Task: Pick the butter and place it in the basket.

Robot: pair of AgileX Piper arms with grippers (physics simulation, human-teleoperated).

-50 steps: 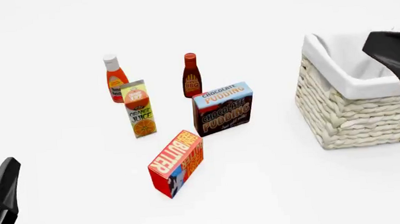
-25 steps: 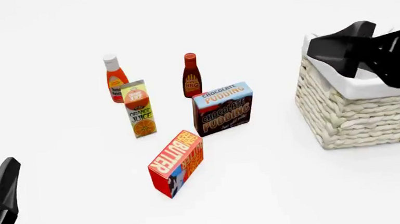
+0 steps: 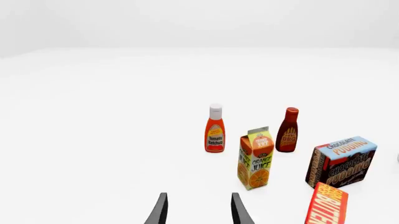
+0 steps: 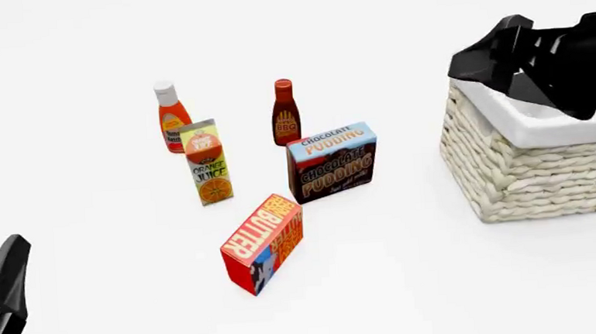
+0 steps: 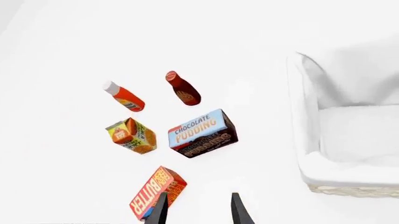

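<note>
The butter [image 4: 263, 243] is a red carton with pale lettering, standing on the table in front of the chocolate pudding box, untouched. It also shows in the left wrist view as the butter [image 3: 327, 206] and in the right wrist view as the butter [image 5: 156, 192]. The cream wicker basket [image 4: 527, 172] with a white liner stands at the right. My right gripper [image 4: 483, 51] hovers high over the basket's left rim, open and holding nothing, fingers [image 5: 160, 210] apart. My left gripper [image 4: 13, 250] rests low at the near left, open, fingers [image 3: 159, 211] apart, far from the butter.
Behind the butter stand the chocolate pudding box [image 4: 331, 162], an orange juice carton [image 4: 207, 163], a ketchup bottle [image 4: 173, 116] and a BBQ sauce bottle [image 4: 285, 113]. The basket's liner [image 5: 349, 135] has nothing in it.
My right gripper has swung in from the right edge, moving left and upward over the basket's left rim. The left arm and all the objects have stayed put.
</note>
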